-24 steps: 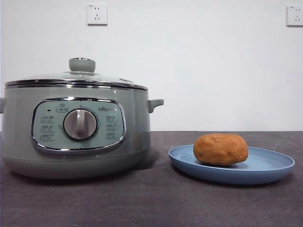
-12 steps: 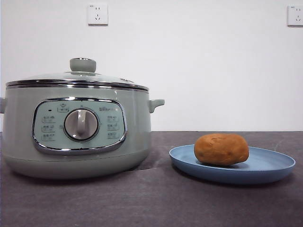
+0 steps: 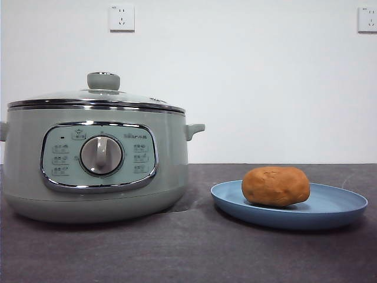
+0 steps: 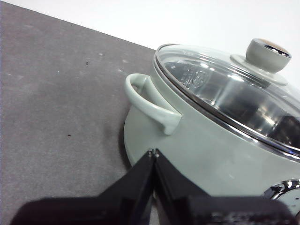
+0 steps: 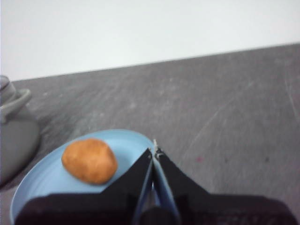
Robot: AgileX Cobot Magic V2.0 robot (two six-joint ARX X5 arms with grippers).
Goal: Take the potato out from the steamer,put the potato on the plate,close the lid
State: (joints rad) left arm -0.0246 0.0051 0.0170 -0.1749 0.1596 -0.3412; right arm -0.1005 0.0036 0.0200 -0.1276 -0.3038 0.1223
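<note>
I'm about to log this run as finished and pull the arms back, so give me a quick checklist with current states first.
1. Potato out of the steamer and lying on the plate: ok.
2. Lid seated on the steamer rim, knob up: ok.
3. Left claw shut, holding nothing, beside the steamer's side handle: ok.
4. Right claw shut, holding nothing, short of the plate, apart from the potato: ok.
5. Whether the left claw touches the steamer wall: cannot tell.
6. Plate flat on the table, apart from the steamer: ok.
</note>
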